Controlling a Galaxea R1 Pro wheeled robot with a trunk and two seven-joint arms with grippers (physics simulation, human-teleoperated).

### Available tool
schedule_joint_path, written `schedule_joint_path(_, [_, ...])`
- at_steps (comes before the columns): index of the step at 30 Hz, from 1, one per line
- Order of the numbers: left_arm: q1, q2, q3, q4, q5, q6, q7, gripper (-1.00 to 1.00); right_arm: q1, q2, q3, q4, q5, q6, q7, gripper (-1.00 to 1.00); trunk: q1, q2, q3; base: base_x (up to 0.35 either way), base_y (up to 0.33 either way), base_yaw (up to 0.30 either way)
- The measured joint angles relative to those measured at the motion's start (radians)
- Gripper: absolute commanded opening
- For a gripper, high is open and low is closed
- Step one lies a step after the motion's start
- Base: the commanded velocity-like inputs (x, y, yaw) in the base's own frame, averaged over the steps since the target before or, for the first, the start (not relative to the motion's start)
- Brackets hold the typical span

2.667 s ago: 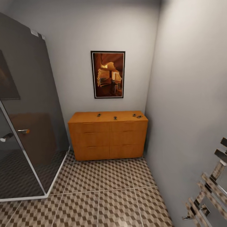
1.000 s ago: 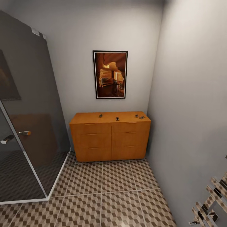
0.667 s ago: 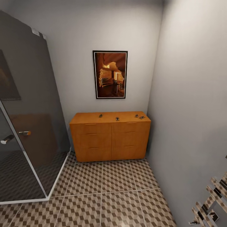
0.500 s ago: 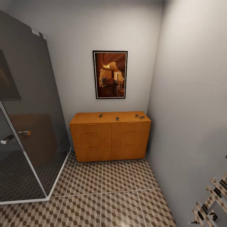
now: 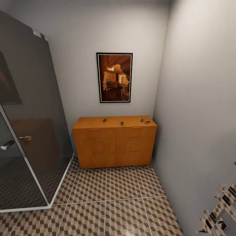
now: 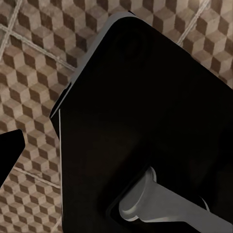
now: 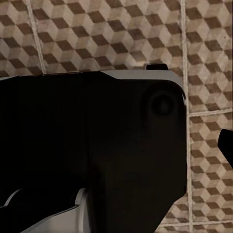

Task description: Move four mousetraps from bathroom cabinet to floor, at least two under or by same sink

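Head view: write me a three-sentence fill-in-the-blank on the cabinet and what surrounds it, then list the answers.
1. The mousetraps lie on the ____ of the cabinet.
2. The number of mousetraps there is ____.
3. On the wall above the cabinet hangs a framed ____.

Missing words: top; four; picture

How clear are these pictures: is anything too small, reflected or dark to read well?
Head view: sharp, evenly lit; the four small mousetraps on the orange-brown wooden cabinet are too small for detail; the dark glass shower wall mirrors the cabinet. Both wrist views: a black, unlit robot part hides much of the cube-patterned floor tiles.
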Motion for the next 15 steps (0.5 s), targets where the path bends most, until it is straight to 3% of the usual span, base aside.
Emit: schedule_joint_path(15, [0.0,-0.013,0.004,-0.001,0.004,0.0,0.0,1.0,0.0,-0.003,-0.002,-0.012,-0.003,-0.002,-0.008,1.0,0.0,0.0,0.0,0.0,0.0,0.0])
